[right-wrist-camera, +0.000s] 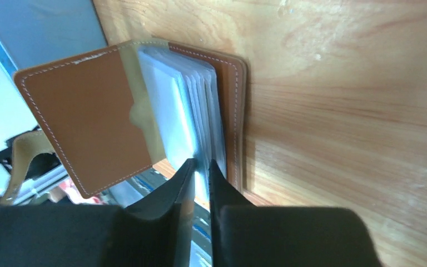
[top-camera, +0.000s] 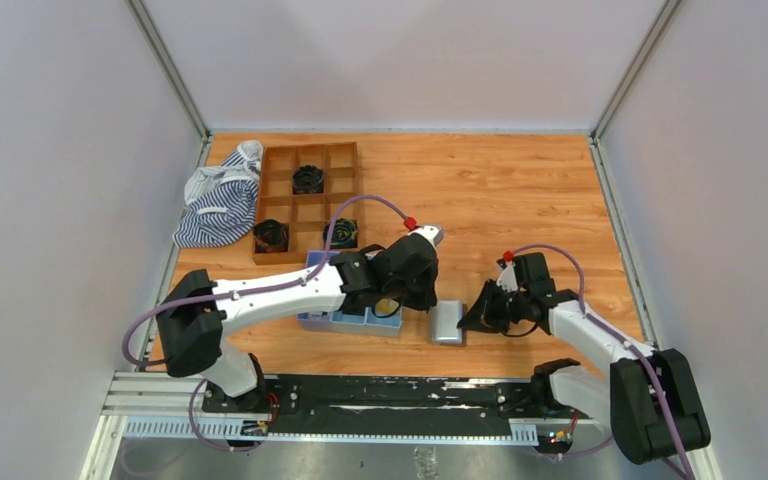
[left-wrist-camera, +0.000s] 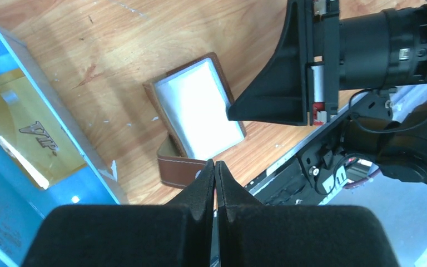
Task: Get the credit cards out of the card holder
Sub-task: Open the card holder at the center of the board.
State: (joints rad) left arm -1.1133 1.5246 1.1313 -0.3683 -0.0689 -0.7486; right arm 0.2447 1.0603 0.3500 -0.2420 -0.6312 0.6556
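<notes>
The brown leather card holder lies open on the wooden table between my two grippers. In the left wrist view it shows pale sleeves, with a brown flap standing up at its near end. My left gripper is shut and empty, its tips just above that flap. It hangs over the tray's right end. In the right wrist view my right gripper is shut on a clear sleeve at the edge of the holder. It touches the holder's right side. A gold card lies in the blue tray.
The blue three-compartment tray sits just left of the holder, under my left arm. Its wall fills the left of the left wrist view. A wooden grid box with black items and a striped cloth lie at the back left.
</notes>
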